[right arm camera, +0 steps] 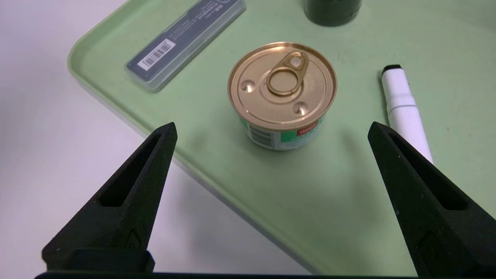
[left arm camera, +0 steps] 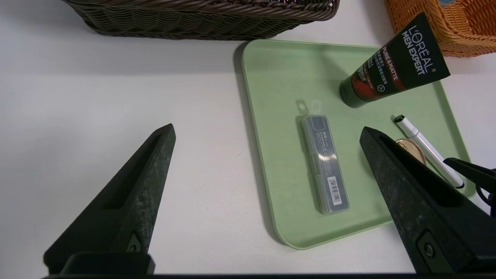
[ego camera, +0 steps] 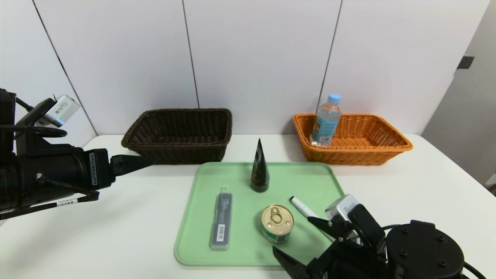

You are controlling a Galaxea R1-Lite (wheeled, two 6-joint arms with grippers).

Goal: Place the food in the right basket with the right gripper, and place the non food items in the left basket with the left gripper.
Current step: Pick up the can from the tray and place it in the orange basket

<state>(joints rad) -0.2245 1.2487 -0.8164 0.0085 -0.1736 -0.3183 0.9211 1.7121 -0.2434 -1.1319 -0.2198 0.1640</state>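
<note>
1 bottle (ego camera: 326,120) sits in the orange basket (ego camera: 387,149); the can (ego camera: 276,223) and 3 non-food items wait on the tray (ego camera: 201,217). Right gripper (ego camera: 300,242), spread wide and empty, faces the can; left gripper (left arm camera: 267,133), also open and empty, is off the tray's left side.

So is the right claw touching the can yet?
Apart. In the right wrist view the right gripper is open, its fingers on either side of the can, with green tray showing between each and the can.

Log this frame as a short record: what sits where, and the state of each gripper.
tray: holds can, grey case, black tube upright, white marker
orange basket: water bottle upright inside
brown basket: nothing visible inside
right gripper: open, just short of can
left gripper: open, off tray's left side
</note>
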